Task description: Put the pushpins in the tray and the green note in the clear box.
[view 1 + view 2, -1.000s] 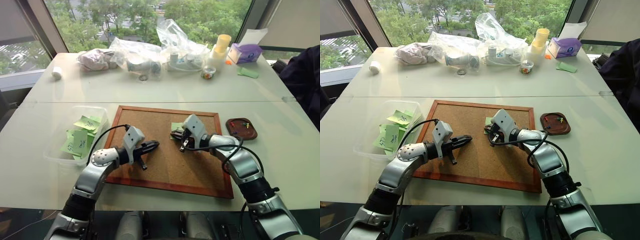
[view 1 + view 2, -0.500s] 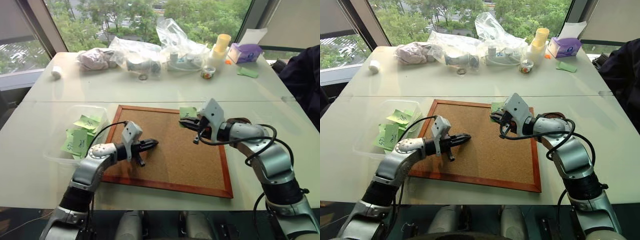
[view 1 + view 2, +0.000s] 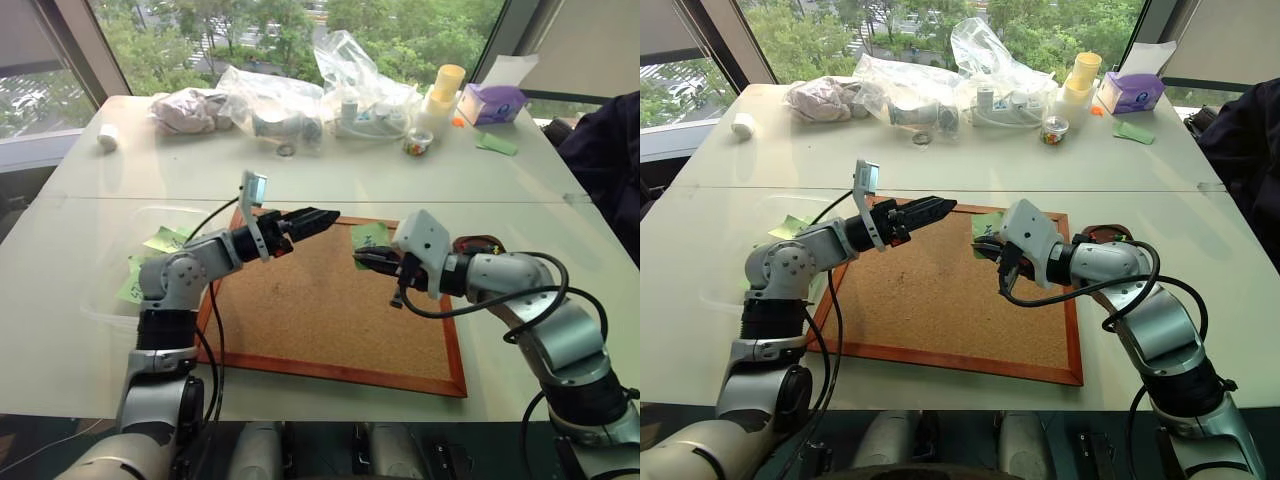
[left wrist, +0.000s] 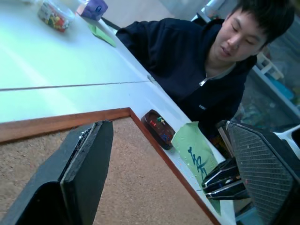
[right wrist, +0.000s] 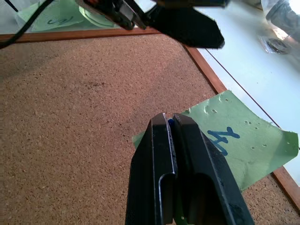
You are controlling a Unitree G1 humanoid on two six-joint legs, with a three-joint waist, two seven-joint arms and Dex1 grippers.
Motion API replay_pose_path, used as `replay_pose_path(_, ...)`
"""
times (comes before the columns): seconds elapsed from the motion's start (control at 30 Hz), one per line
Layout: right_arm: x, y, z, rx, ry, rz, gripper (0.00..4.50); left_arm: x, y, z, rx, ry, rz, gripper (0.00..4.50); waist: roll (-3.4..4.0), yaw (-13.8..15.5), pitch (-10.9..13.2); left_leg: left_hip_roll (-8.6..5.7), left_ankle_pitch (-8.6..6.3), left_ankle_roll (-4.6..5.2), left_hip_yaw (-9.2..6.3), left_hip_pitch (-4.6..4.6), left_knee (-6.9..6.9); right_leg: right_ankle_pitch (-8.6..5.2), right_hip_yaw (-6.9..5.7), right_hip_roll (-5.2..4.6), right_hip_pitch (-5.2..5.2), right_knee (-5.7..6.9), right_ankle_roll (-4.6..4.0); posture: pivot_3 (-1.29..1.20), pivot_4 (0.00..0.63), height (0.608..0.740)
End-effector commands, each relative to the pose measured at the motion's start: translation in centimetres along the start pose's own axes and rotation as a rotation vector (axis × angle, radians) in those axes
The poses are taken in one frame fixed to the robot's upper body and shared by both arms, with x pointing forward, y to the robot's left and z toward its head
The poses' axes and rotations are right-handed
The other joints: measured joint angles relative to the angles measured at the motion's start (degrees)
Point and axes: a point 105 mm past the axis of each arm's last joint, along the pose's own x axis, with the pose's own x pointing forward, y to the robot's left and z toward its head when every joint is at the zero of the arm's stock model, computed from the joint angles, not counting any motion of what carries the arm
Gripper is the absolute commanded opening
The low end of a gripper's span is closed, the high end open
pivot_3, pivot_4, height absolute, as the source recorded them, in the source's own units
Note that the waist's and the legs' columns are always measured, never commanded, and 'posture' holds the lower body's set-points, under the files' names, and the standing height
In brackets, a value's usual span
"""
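Corkboard (image 3: 330,300), tray (image 3: 480,246) on table (image 3: 150,170)

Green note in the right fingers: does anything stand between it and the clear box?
Yes. The right gripper is shut on the green note over the corkboard. The clear box lies off the board's far left edge, and the left gripper and its forearm hang across that path.

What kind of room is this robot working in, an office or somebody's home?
Probably an office or lab room, high up: a big white table stands by tall windows looking down on treetops. A corkboard and a purple tissue box lie on it, and a person sits alongside.
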Motion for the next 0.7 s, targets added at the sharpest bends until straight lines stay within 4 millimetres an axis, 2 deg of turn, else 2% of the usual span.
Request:
replay_pose_path(0.03, -0.4, 0.3, 1.8, -0.062, -0.043, 0.003, 0.0, 0.7, -0.5, 0.3, -0.068, -0.017, -0.032, 4.38, -0.13, 0.0, 0.1, 0.0, 0.02, -0.03, -0.01, 0.0, 0.0, 0.0, 0.0, 0.02, 0.0, 0.0, 0.0, 0.0, 0.15, 0.74)
replay_pose_path(0.3, -0.4, 0.7, 2.0, -0.081, -0.039, 0.014, 0.0, 2.4, -1.7, -1.9, -0.196, 0.07, -0.095, 4.38, -0.21, 0.2, 0.1, -0.01, 0.02, -0.05, -0.01, 0.0, 0.0, 0.0, 0.0, 0.01, 0.01, 0.0, 0.0, 0.0, 0.15, 0.74)
replay_pose_path(0.37, -0.5, 0.7, 2.0, -0.085, -0.034, 0.011, 0.0, 2.6, -2.0, -2.3, -0.199, 0.086, -0.104, 3.86, -0.21, 0.1, 0.1, -0.01, 0.03, -0.06, 0.0, 0.0, 0.0, 0.0, 0.0, 0.01, 0.01, 0.0, 0.0, 0.0, 0.15, 0.74)
replay_pose_path(0.43, -0.5, 0.7, 1.9, -0.083, -0.034, 0.009, 0.0, 2.7, -2.1, -2.5, -0.203, 0.092, -0.108, 3.1, -0.21, 0.1, 0.1, -0.01, 0.04, -0.08, 0.0, 0.0, 0.0, 0.0, 0.0, 0.02, 0.01, 0.0, 0.0, 0.0, 0.15, 0.74)
replay_pose_path(0.6, -0.5, 0.8, 1.7, -0.083, -0.026, 0.005, 0.0, 2.7, -2.2, -2.4, -0.214, 0.081, -0.113, 0.55, -0.21, 0.1, 0.1, 0.0, 0.06, -0.11, -0.01, 0.0, -0.01, 0.0, 0.0, 0.03, 0.01, 0.0, 0.0, 0.0, 0.15, 0.74)
replay_pose_path(0.63, -0.5, 0.8, 1.7, -0.085, -0.024, 0.005, 0.0, 2.6, -2.2, -2.4, -0.213, 0.081, -0.111, 0.17, -0.21, 0.1, 0.1, 0.0, 0.06, -0.11, 0.0, 0.0, -0.01, 0.0, 0.0, 0.03, 0.01, 0.0, 0.0, 0.0, 0.15, 0.74)
replay_pose_path(0.7, -0.5, 0.8, 1.7, -0.086, -0.023, 0.003, 0.0, 2.6, -2.2, -2.4, -0.214, 0.075, -0.107, 0.04, -0.21, 0.1, 0.1, 0.0, 0.06, -0.11, -0.01, 0.0, 0.0, 0.0, 0.0, 0.03, 0.01, 0.0, 0.0, 0.0, 0.15, 0.74)
